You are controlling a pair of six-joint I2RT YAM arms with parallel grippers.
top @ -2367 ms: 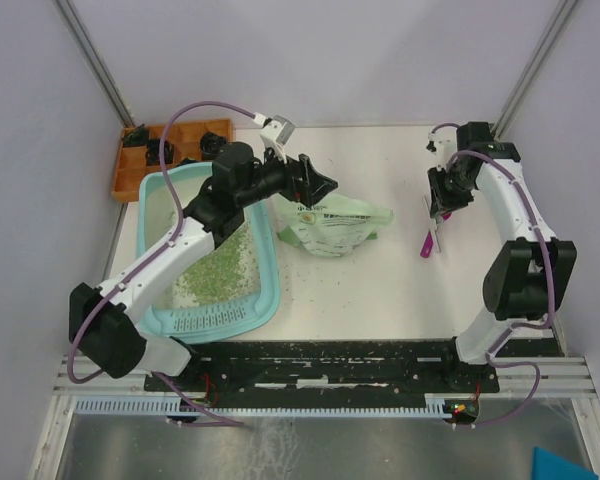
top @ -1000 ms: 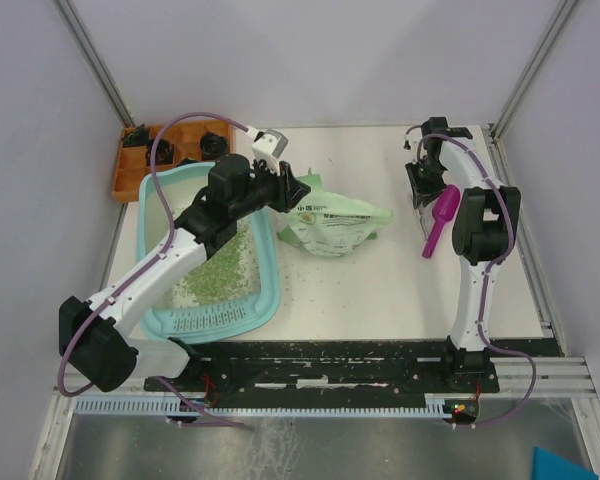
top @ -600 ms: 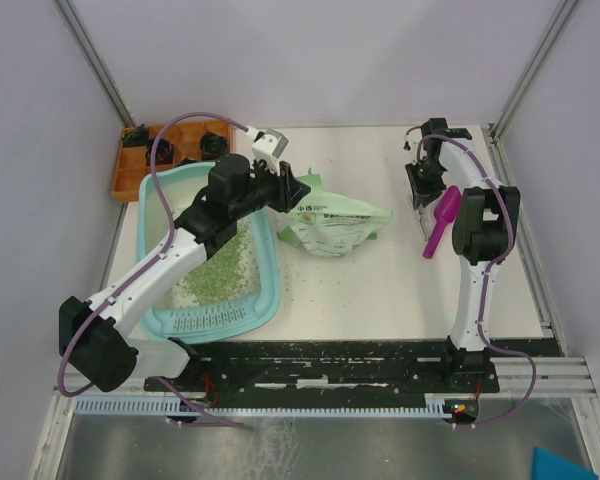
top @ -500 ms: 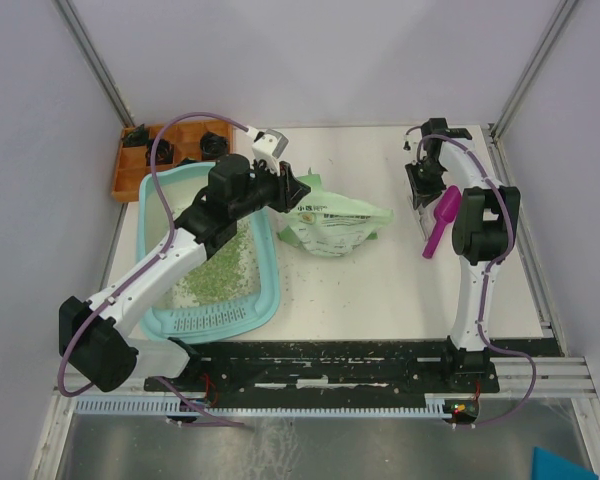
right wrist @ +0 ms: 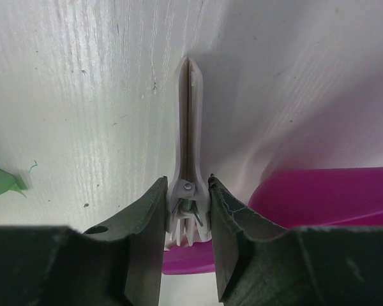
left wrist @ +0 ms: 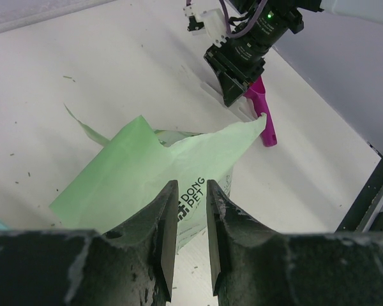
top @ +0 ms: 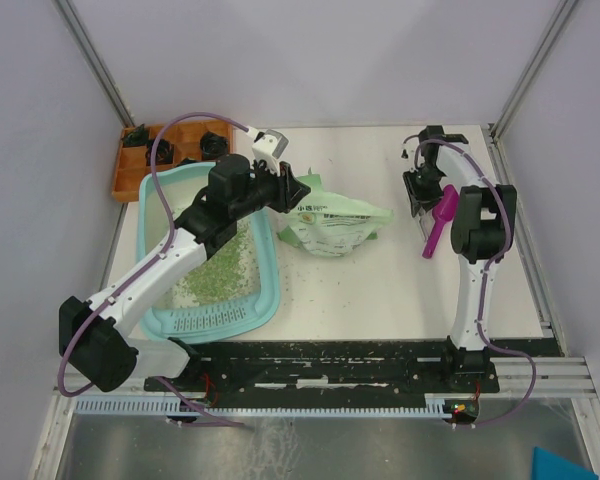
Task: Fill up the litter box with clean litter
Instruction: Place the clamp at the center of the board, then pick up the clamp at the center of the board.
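left arm hides part of litter box; scoop cut off at edge

The left arm stretches forward, left gripper narrowly parted; right arm folded, right gripper pointing down.

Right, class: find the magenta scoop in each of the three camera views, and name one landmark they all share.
Top external: the scoop lies at the right, handle pointing towards the near edge.
Left wrist: the scoop is upper right, just past the tip of the green bag.
Right wrist: the scoop fills the lower right.
Shared landmark: the right tool, close beside the scoop in every view.
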